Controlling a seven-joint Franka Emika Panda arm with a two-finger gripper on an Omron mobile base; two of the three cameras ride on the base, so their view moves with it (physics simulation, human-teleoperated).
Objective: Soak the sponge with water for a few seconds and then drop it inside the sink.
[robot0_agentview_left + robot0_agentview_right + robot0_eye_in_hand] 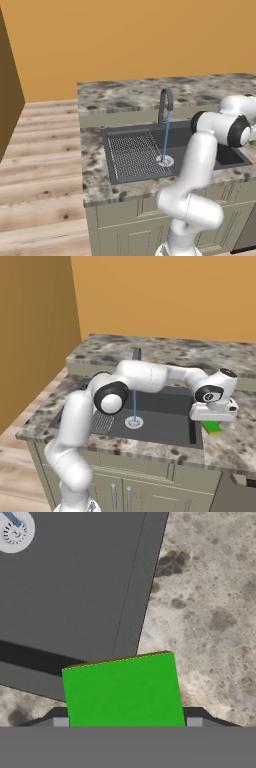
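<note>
A bright green sponge (122, 689) sits between my gripper's (127, 722) two fingertips, whose pads touch its left and right sides. From the right base view the sponge (214, 427) is low over the counter, just right of the sink's right rim, under my hand (212, 411). The sink (177, 140) is a dark-grey basin with a ribbed drainboard (134, 155) on its left. A thin light-blue stream of water (165, 135) falls from the dark arched faucet (165, 102) onto the round pale drain (164, 161). The water (134, 405) runs well left of the sponge.
Speckled granite counter (210, 612) surrounds the basin, with a raised back ledge (130, 95) behind the faucet. My own arm (145, 376) stretches across the sink above the stream. An orange wall stands behind, and the wooden floor (40, 165) lies to the left.
</note>
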